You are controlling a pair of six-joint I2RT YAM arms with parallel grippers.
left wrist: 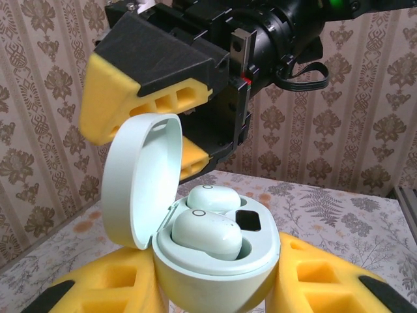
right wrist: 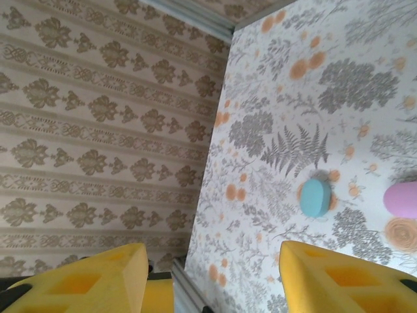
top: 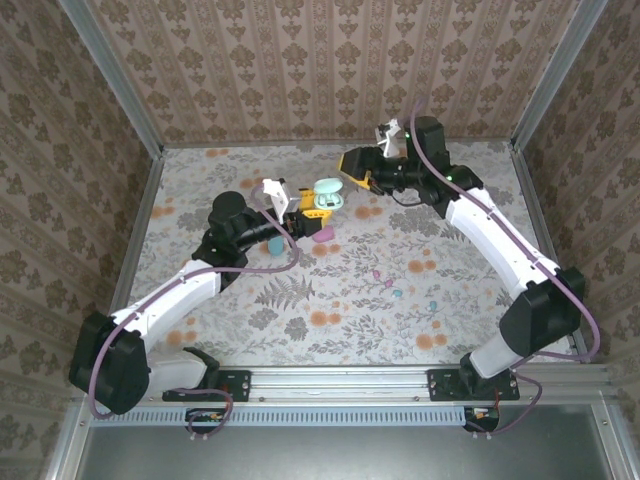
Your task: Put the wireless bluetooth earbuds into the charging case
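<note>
We see the left gripper (left wrist: 215, 290) clamped on one mint charging case (left wrist: 218, 267). Its two yellow fingers (left wrist: 107, 293) press the lower shell from either side and hold it upright. The case's lid (left wrist: 140, 176) stands open on its hinge to the left. Inside we count two mint earbuds seated side by side, a near earbud (left wrist: 208, 235) and a far earbud (left wrist: 212, 195), with a small dark window beside them. Just above and behind the open case hangs the right gripper (right wrist: 215, 277). Its own camera shows its two yellow pads (right wrist: 98, 277) spread wide with nothing between them. From above, the two grippers sit close together toward the far side of the table (top: 330, 335), with the mint case between them. Two more cases lie on the floral surface near the left gripper, one blue case (top: 273, 245) and one pink case (top: 323, 233), a little apart, so we count three cases in all. Nearer the arm bases and to the right, well apart from the cases, we make out four tiny loose buds: two pink buds and two light blue buds (top: 432, 305).
</note>
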